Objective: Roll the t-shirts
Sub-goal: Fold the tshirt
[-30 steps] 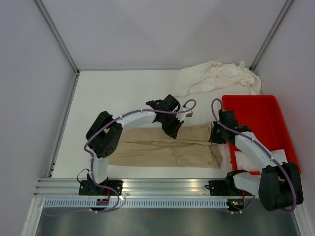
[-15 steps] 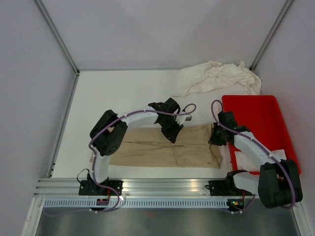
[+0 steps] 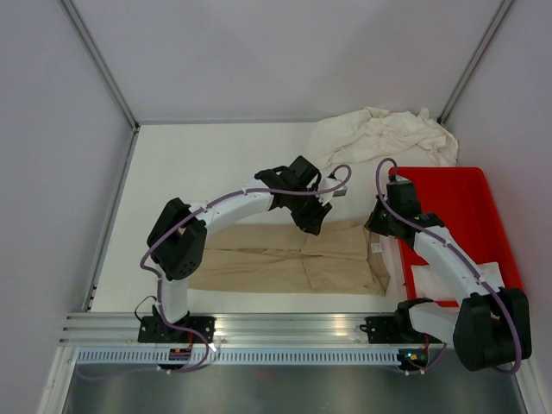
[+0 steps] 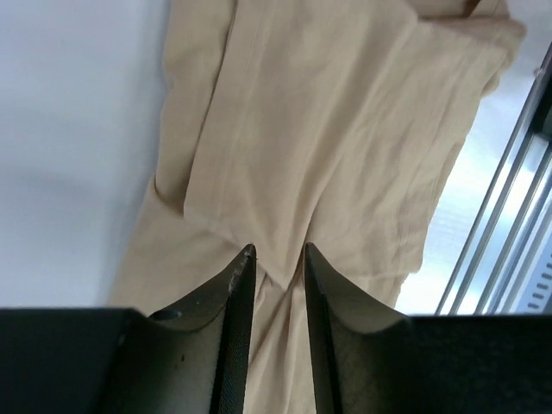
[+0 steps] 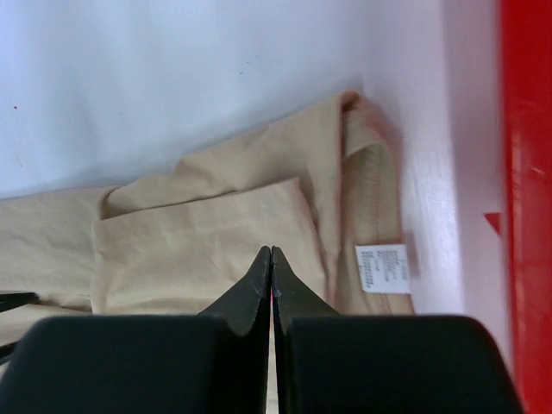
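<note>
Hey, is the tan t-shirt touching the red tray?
Apart. The right wrist view shows a strip of bare table between the tan t-shirt and the red tray.

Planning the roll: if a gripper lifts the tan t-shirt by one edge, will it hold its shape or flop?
Probably flop: the tan t-shirt lies in soft, wrinkled folded layers, so a lifted edge would likely drape and unfold. It looks thin and light, so a push on the smooth table would likely bunch it rather than slide it whole.

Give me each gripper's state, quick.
Left gripper: open, holding nothing, above the tan t-shirt.
Right gripper: shut, holding nothing.
</note>
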